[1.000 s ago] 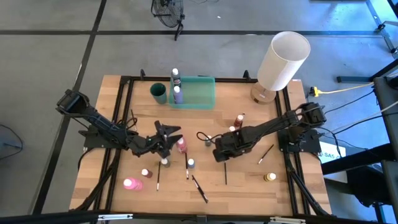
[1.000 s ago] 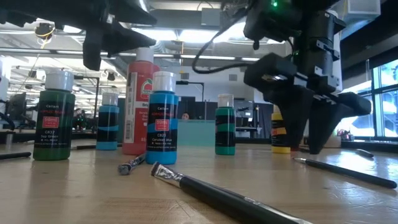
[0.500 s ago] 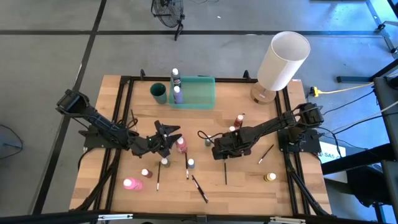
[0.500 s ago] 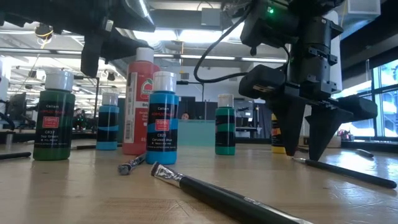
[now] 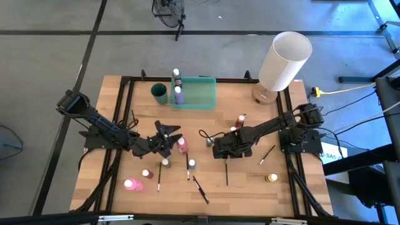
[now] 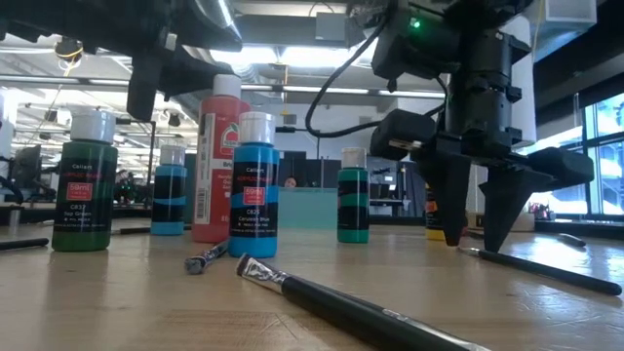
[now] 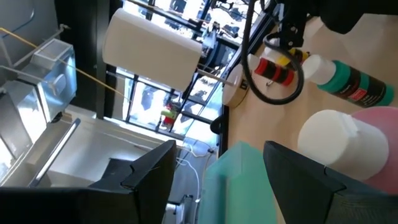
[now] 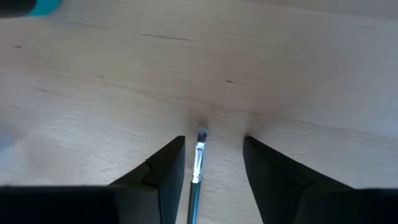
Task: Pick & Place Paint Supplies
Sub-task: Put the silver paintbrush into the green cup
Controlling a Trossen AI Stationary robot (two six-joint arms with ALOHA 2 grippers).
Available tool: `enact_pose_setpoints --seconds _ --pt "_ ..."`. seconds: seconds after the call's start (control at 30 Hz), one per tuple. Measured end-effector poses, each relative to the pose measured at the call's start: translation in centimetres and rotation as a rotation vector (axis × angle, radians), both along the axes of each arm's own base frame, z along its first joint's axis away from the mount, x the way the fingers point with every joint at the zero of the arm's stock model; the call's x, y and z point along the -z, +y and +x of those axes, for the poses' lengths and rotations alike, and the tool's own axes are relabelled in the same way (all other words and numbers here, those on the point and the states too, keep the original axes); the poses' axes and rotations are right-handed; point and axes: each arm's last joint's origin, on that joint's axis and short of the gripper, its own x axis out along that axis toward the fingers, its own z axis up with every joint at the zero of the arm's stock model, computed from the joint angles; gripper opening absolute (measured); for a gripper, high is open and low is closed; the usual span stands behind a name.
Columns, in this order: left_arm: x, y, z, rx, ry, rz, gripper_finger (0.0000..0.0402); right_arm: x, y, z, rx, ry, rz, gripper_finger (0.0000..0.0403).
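left gripper [image 5: 170, 139] mid-table, fingers spread beside pink bottle [image 5: 182, 145], not clamped. further right, right gripper [image 5: 225, 155] low over wood, fingers apart, straddling tip of thin paintbrush [image 8: 198, 163] lying on table [image 5: 244, 181].

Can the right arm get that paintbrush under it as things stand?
Probably yes. The right tool is open, and the paintbrush lies between its fingers on bare table, with nothing else near the tip.
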Motion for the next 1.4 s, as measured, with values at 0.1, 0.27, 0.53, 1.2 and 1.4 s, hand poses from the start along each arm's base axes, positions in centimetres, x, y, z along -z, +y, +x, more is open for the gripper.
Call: enact_pose_setpoints --seconds 0.1,0.27,0.53,1.2,1.4 --pt "0.01 0.01 -0.01 -0.004 0.000 -0.001 0.0239 0.01 -0.04 -0.12 0.002 0.012 -0.008 0.0169" --pt "0.03 0.03 -0.02 -0.010 0.002 0.001 0.0239 0.01 -0.06 -0.12 0.004 0.014 -0.008 0.0168" --pt "0.03 0.05 -0.04 -0.021 0.001 0.002 0.0239 0.06 -0.35 -0.24 0.004 0.034 -0.005 0.0125" --pt "0.42 0.09 -0.09 -0.025 0.027 0.000 0.0239 0.15 -0.67 -0.50 -0.070 0.047 -0.043 0.0027" --pt "0.42 0.08 -0.09 -0.024 0.027 0.000 0.0239 0.16 -0.70 -0.52 -0.105 0.041 -0.065 0.0004"
